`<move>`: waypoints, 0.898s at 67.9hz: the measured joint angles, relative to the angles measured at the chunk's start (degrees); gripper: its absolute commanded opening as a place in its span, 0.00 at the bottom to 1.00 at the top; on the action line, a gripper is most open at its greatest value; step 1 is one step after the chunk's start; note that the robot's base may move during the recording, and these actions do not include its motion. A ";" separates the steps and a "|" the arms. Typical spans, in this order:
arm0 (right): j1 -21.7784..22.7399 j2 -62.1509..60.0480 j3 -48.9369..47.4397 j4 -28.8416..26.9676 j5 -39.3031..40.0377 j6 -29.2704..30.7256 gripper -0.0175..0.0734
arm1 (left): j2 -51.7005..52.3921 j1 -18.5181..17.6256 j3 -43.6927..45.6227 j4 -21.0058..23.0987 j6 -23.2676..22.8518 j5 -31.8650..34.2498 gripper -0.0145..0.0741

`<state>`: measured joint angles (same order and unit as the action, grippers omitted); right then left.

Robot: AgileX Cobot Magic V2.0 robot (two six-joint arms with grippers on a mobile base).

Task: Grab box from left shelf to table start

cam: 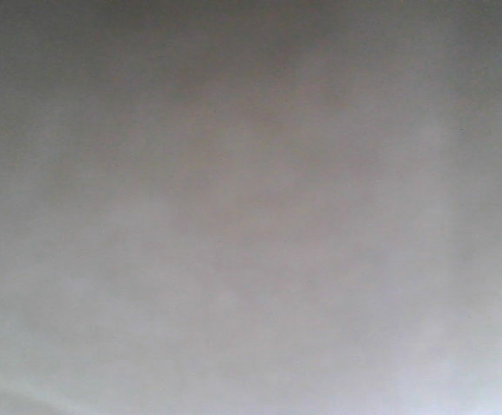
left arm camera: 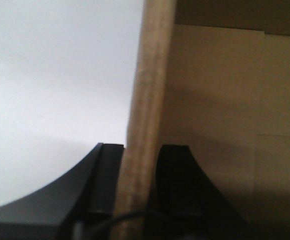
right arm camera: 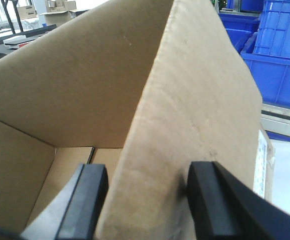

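Box [right arm camera: 194,100] fills centre frame | left gripper [left arm camera: 141,192] clenched on its wall | right gripper [right arm camera: 147,200] straddles flap, grip unclear | bins [right arm camera: 279,60] upper right | advice: keep both arms level, don't tear flap.

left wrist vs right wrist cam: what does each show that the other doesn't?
Left wrist only: a plain pale surface to the left of the box. Right wrist only: blue bins and a white label on the box's outer face. Both: a cardboard wall of the box between black fingers, left claw and right claw alike, plus the box's bare inside.
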<state>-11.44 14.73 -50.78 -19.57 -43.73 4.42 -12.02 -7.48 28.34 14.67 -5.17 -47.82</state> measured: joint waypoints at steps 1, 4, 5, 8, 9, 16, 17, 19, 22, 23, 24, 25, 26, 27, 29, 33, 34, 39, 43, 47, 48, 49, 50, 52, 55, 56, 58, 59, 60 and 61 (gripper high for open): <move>0.00 0.00 0.00 0.00 0.00 0.00 0.26 | 0.00 0.00 0.00 0.00 0.00 0.00 0.06; 0.00 0.00 0.00 0.00 0.00 0.00 0.26 | 0.00 0.00 0.00 0.00 0.00 0.00 0.06; 0.00 0.00 0.00 0.00 0.00 0.00 0.26 | 0.00 0.00 0.00 0.00 0.00 0.00 0.06; 0.00 0.00 0.00 0.00 0.00 0.00 0.26 | 0.00 0.00 0.00 0.00 0.00 0.00 0.06; 0.00 0.00 0.00 0.00 0.00 0.00 0.26 | 0.00 0.00 0.00 0.00 0.00 0.00 0.06; 0.00 0.00 0.00 0.00 0.00 0.00 0.26 | 0.00 0.00 0.00 0.00 0.00 0.00 0.06; 0.00 0.00 0.00 0.00 0.00 0.00 0.26 | 0.00 0.00 0.00 0.00 0.00 0.00 0.06; 0.00 0.00 0.00 0.00 0.00 0.00 0.26 | 0.00 0.00 0.00 0.00 0.00 0.00 0.06; 0.00 0.00 0.00 0.00 0.00 0.00 0.26 | 0.00 0.00 0.00 0.00 0.00 0.00 0.06; 0.00 0.00 0.00 0.00 0.00 0.00 0.26 | 0.00 0.00 0.00 0.00 0.00 0.00 0.06; 0.00 0.00 0.00 0.00 0.00 0.00 0.26 | 0.00 0.00 0.00 0.00 0.00 0.00 0.06; 0.00 0.00 0.00 0.00 0.00 0.00 0.26 | 0.00 0.00 0.00 0.00 0.00 0.00 0.06; 0.00 0.00 0.00 0.00 0.00 0.00 0.26 | 0.00 0.00 0.00 0.00 0.00 0.00 0.06; 0.00 0.00 0.00 0.00 0.00 0.00 0.26 | 0.00 0.00 0.00 0.00 0.00 0.00 0.06; 0.00 0.00 0.00 0.00 0.00 0.00 0.26 | 0.00 0.00 0.00 0.00 0.00 0.00 0.06; 0.00 0.00 0.00 0.00 0.00 0.00 0.26 | 0.00 0.00 0.00 0.00 0.00 0.00 0.06; 0.00 0.00 0.00 0.00 0.00 0.00 0.26 | 0.00 0.00 0.00 0.00 0.00 0.00 0.06; 0.00 0.00 0.00 0.00 0.00 0.00 0.26 | 0.00 0.00 0.00 0.00 0.00 0.00 0.06; 0.00 0.00 0.00 0.00 0.00 0.00 0.26 | 0.00 0.00 0.00 0.00 0.00 0.00 0.06; 0.00 0.00 0.00 0.00 0.00 0.00 0.26 | 0.00 0.00 0.00 0.00 0.00 0.00 0.06; 0.00 0.00 0.00 0.00 0.00 0.00 0.26 | 0.00 0.00 0.00 0.00 0.00 0.00 0.06; 0.00 0.00 0.00 0.00 0.00 0.00 0.26 | 0.00 0.00 0.00 0.00 0.00 0.00 0.06; 0.00 0.00 0.00 0.00 0.00 0.00 0.26 | 0.00 0.00 0.00 0.00 0.00 0.00 0.06; 0.00 0.00 0.00 0.00 0.00 0.00 0.26 | 0.00 0.00 0.00 0.00 0.00 0.00 0.06; 0.00 0.00 0.00 0.00 0.00 0.00 0.26 | 0.00 0.00 0.00 0.00 0.00 0.00 0.06; 0.00 0.00 0.00 0.00 0.00 0.00 0.26 | 0.00 0.00 0.00 0.00 0.00 0.00 0.06; 0.00 0.00 0.00 0.00 0.00 0.00 0.26 | 0.00 0.00 0.00 0.00 0.00 0.00 0.06; 0.00 0.00 0.00 0.00 0.00 0.00 0.26 | 0.00 0.00 0.00 0.00 0.00 0.00 0.06; 0.00 0.00 0.00 0.00 0.00 0.00 0.26 | 0.00 0.00 0.00 0.00 0.00 0.00 0.06; 0.00 0.00 0.00 0.00 0.00 0.00 0.26 | 0.00 0.00 0.00 0.00 0.00 0.00 0.06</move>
<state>-11.44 14.73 -50.78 -19.57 -43.73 4.42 -12.02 -7.48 28.34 14.67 -5.17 -47.82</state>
